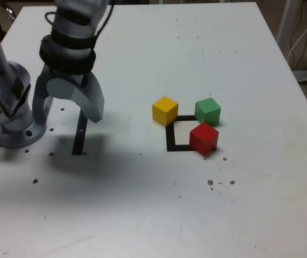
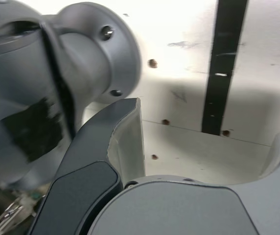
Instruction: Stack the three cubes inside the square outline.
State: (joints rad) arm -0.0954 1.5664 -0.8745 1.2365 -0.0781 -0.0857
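My grey two-fingered gripper (image 1: 70, 115) hangs with its jaws spread wide and empty above the thin black tape strip (image 1: 80, 134), near the white tabletop's (image 1: 143, 215) edge on the exterior view's left. The thick black square outline (image 1: 177, 136) sits mid-table, well apart from me. The small matte yellow cube (image 1: 165, 110), green cube (image 1: 207, 111) and red cube (image 1: 203, 137) crowd its corners, the red overlapping the frame. I judge I should first nudge one squarely inside, approaching from above, jaws straddling two flat faces.

Three cubes (image 1: 185, 122) crowd the square outline (image 1: 170, 141); surrounding table (image 1: 143, 215) clear
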